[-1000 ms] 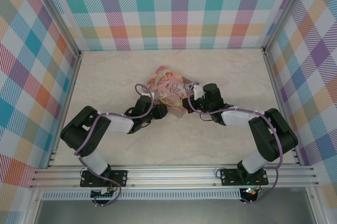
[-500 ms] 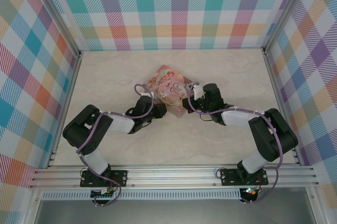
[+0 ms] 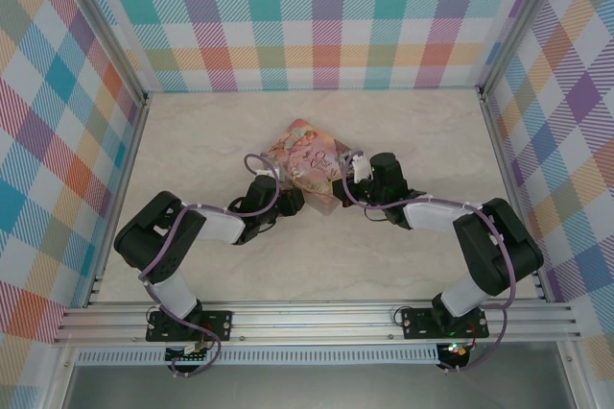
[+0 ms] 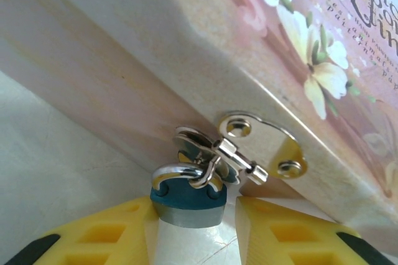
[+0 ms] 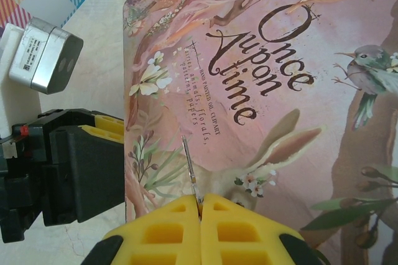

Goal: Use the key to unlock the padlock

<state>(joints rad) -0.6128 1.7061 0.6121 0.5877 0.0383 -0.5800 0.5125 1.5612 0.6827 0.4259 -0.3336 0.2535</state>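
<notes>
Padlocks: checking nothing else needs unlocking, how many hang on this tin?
1. The padlock hangs from the hasp on the tin, between the jaws of the left end effector. Other sides are hidden.

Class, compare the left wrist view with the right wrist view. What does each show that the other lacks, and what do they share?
Left wrist view: the padlock hanging from a silvery hasp, between the parted yellow fingers of the left end effector. Right wrist view: the key pinched in the shut right end effector, plus the printed title, Once Upon a Time. Both: the pink tin.
</notes>
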